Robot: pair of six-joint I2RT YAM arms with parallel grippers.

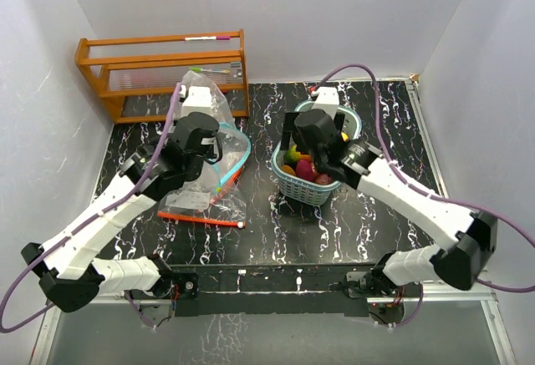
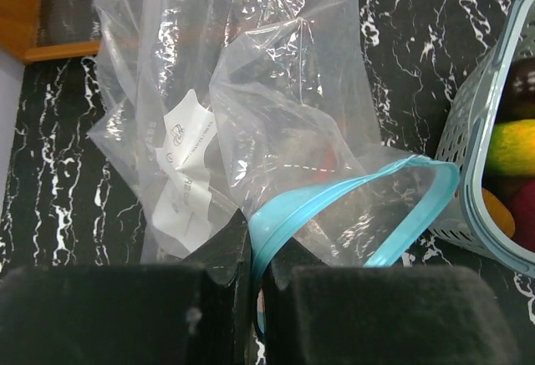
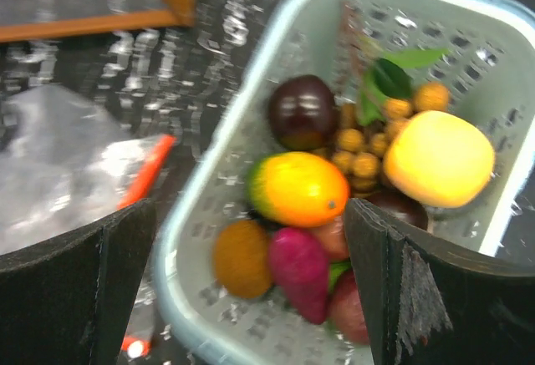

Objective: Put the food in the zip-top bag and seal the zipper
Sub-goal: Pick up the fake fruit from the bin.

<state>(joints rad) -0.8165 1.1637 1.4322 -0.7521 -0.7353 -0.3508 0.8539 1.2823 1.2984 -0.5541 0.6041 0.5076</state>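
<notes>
White walls (image 1: 334,14), marbled table (image 1: 276,231), wooden rack (image 1: 117,52)

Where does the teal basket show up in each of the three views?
Top external: basket just right of centre.
Left wrist: basket cut off at the right edge.
Right wrist: basket fills the centre and right.
Shared landmark: the clear zip-top bag lies left of it in every view.

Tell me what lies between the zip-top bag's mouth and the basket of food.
Only bare black marbled table: the top view shows a clear strip between the zip-top bag and the teal basket holding the food.
</notes>
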